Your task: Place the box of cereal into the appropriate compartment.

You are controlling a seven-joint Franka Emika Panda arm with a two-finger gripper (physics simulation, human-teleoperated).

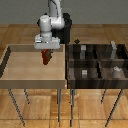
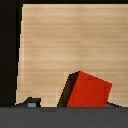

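Arm: 1 white Panda arm reaching down over the light wooden tray [image 1: 15,77] on the exterior view's left.
Gripper [image 1: 46,56]: pinching the box of cereal [image 1: 46,56] between its fingers.
Box of cereal: red, tilted, held above the tray floor near the tray's rear right part; in the wrist view it fills the lower middle [image 2: 87,90].
Compartment bin [image 1: 95,62]: dark, divided, on the exterior view's right, holding small grey objects [image 1: 116,70].
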